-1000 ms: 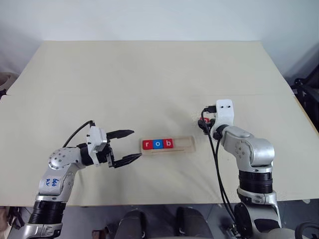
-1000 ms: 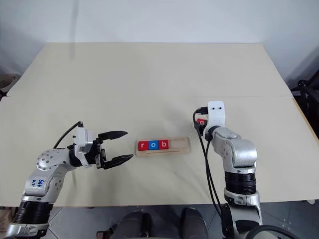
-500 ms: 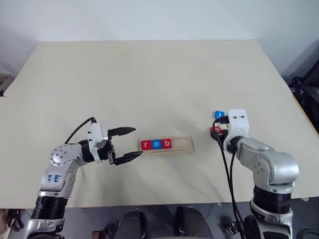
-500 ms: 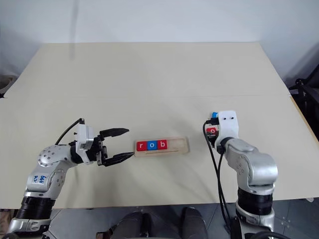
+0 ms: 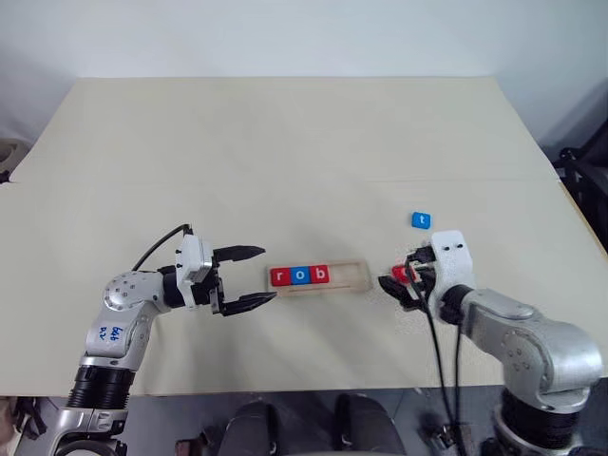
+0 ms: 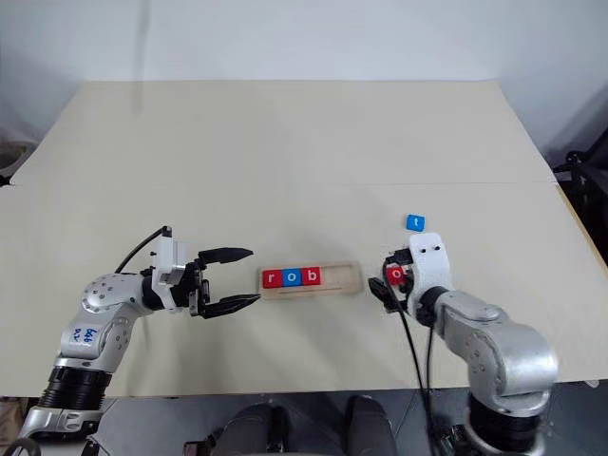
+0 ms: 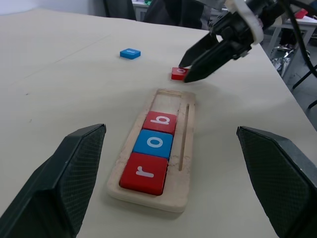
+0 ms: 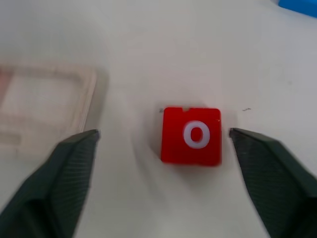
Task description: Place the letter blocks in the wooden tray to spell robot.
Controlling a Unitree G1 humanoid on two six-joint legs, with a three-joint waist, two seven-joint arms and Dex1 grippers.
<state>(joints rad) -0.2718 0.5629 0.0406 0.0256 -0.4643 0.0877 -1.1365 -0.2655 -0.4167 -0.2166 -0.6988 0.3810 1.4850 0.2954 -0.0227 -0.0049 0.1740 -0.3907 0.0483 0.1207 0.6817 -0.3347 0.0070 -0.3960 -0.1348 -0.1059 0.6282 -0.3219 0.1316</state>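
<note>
Three tiles in pale wooden tray (image 5: 318, 276); R gripper (image 7: 184, 72) open astride red "o" tile (image 8: 191, 135), prob. regrasping; L gripper (image 5: 255, 277) open, idle.

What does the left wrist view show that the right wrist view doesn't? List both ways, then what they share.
Left wrist view alone: red r, blue o and red b blocks, and the open right claw from outside. Right wrist view alone: the loose red block with its white o readable. Both: that block, the wooden tray, the blue t block.
</note>
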